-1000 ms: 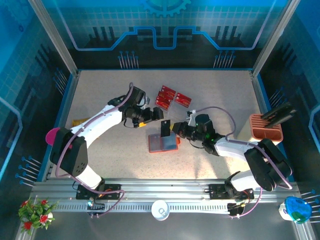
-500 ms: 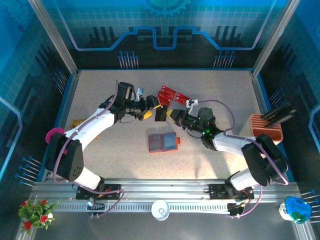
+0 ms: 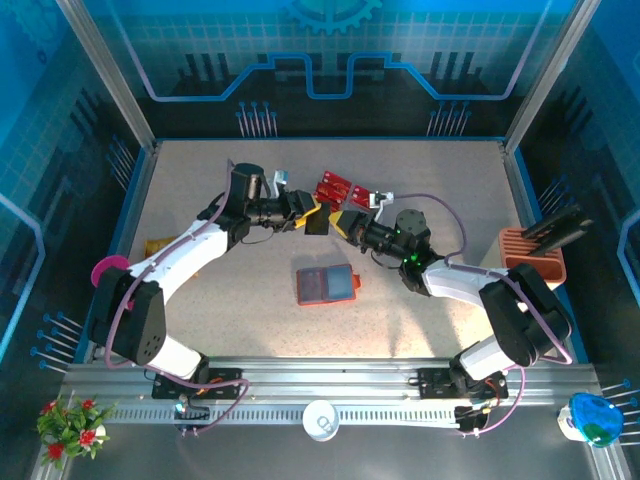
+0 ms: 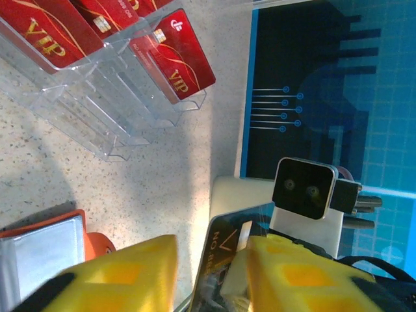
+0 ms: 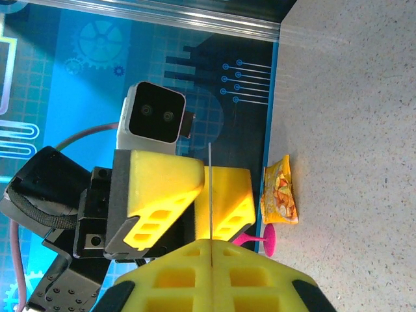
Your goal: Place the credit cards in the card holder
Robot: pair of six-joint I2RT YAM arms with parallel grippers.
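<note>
Red cards (image 4: pixel 175 55) and dark card (image 4: pixel 218 263) look glossy; tray (image 4: pixel 104 107) is clear plastic.

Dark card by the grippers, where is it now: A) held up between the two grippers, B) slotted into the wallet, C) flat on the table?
A: the right gripper is pinched on the dark card, whose far end sits between the fingers of the left gripper. The wallet lies apart on the table.
</note>
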